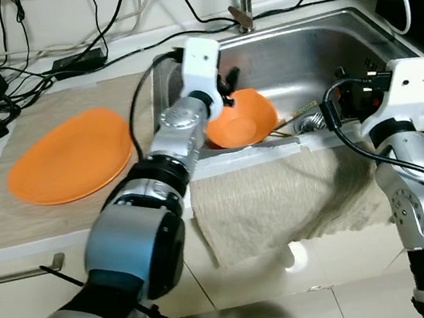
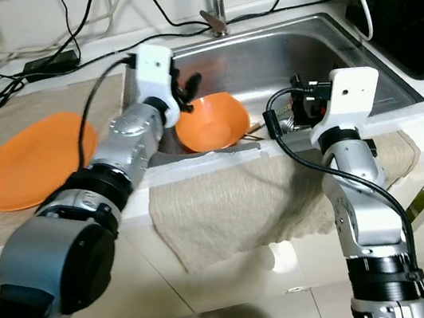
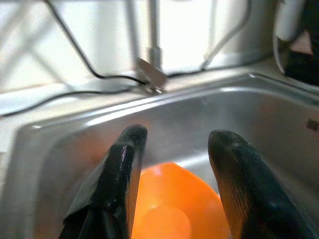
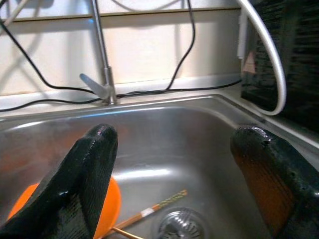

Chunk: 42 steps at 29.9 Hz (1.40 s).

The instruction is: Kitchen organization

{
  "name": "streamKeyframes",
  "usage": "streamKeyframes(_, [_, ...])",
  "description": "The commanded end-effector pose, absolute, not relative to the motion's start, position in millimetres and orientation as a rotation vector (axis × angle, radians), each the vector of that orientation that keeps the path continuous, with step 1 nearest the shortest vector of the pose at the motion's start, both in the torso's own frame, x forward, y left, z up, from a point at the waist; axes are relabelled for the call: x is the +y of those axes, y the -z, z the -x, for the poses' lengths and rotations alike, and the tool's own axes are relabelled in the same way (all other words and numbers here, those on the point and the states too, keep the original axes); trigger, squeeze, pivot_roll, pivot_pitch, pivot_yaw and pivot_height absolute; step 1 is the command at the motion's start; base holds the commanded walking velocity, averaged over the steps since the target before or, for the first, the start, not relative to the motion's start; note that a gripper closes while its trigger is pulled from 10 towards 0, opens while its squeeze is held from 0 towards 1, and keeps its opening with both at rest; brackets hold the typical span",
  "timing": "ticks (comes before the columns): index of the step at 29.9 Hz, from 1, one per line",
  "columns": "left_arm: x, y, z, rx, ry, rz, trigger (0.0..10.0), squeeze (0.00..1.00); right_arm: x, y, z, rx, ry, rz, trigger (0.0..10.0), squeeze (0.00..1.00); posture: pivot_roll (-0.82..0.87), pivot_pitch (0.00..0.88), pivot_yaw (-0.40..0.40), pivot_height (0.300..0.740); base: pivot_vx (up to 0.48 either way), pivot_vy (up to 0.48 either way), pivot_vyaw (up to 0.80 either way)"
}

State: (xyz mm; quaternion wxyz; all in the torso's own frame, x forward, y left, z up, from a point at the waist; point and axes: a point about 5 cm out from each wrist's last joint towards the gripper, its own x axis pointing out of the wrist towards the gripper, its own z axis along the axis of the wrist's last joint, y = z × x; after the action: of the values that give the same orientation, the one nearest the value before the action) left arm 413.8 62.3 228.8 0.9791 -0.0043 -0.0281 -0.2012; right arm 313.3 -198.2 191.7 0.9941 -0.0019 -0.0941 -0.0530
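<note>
- Orange bowl (image 1: 240, 119) inside the sink (image 1: 315, 46), leaning against the near wall, open side tipped up.
- Left claw (image 3: 177, 149) wide open, holding nothing, right above the bowl's rim; much the nearer arm.
- Right claw (image 4: 179, 164) also wide open and empty, over the sink's right part, beside the bowl.
- Chopsticks (image 4: 149, 213) flat on the sink floor, pointing from bowl to drain.
- Orange plate (image 1: 70, 157) on the cloth at left, with open room for setting the bowl.
</note>
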Motion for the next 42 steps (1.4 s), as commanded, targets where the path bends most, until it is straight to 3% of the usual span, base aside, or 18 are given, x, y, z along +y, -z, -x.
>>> streamKeyframes(1, [68, -241, -416, -0.112, 0.397, 0.02, 10.0, 0.0, -190, -192, -317, -0.19, 0.068, -0.009, 10.0, 0.0, -0.09, 0.0, 0.073, 0.74, 0.0, 0.0, 0.0])
streamKeyframes(7, [104, -256, -418, -0.208, 0.321, -0.066, 10.0, 0.0, -179, -193, -326, -0.191, 0.029, -0.046, 10.0, 0.0, -0.05, 0.0, 0.056, 0.74, 0.0, 0.0, 0.0])
streamKeyframes(10, [146, -263, -419, -0.221, 0.222, -0.126, 10.0, 0.0, -173, -192, -332, -0.191, 0.001, -0.051, 10.0, 0.0, -0.03, 0.0, 0.048, 0.74, 0.0, 0.0, 0.0])
streamKeyframes(11, [146, -263, -419, -0.221, 0.222, -0.126, 10.0, 0.0, -173, -192, -332, -0.191, 0.001, -0.051, 10.0, 0.0, -0.03, 0.0, 0.048, 0.74, 0.0, 0.0, 0.0])
streamKeyframes(14, [184, -260, -414, -0.205, 0.152, -0.166, 10.0, 0.0, -170, -191, -336, -0.185, -0.015, -0.057, 10.0, 0.0, 0.0, 0.0, 0.036, 0.74, 0.0, 0.0, 0.0])
streamKeyframes(21, [216, -243, -401, -0.161, 0.079, -0.167, 10.0, 0.0, -164, -189, -343, -0.175, -0.044, -0.064, 10.0, 0.0, 0.04, 0.0, 0.011, 0.74, 0.0, 0.0, 0.0])
streamKeyframes(22, [223, -238, -397, -0.149, 0.056, -0.157, 10.0, 1.0, -161, -189, -345, -0.178, -0.059, -0.066, 10.0, 0.0, 0.04, 0.0, 0.007, 0.74, 0.0, 0.0, 0.0])
streamKeyframes(33, [252, -234, -379, -0.121, -0.027, -0.17, 10.0, 1.0, -155, -188, -351, -0.176, -0.098, -0.063, 10.0, 0.0, 0.07, 0.0, -0.018, 0.74, 0.0, 0.0, 0.0])
streamKeyframes(41, [255, -228, -374, -0.083, -0.036, -0.163, 10.0, 1.0, -150, -185, -353, -0.173, -0.116, -0.067, 10.0, 0.0, 0.08, 0.0, -0.019, 0.74, 0.0, 0.0, 0.0])
streamKeyframes(42, [257, -226, -374, -0.07, -0.047, -0.16, 10.0, 0.0, -150, -184, -353, -0.172, -0.115, -0.068, 10.0, 0.0, 0.08, 0.0, -0.019, 0.74, 0.0, 0.0, 0.0])
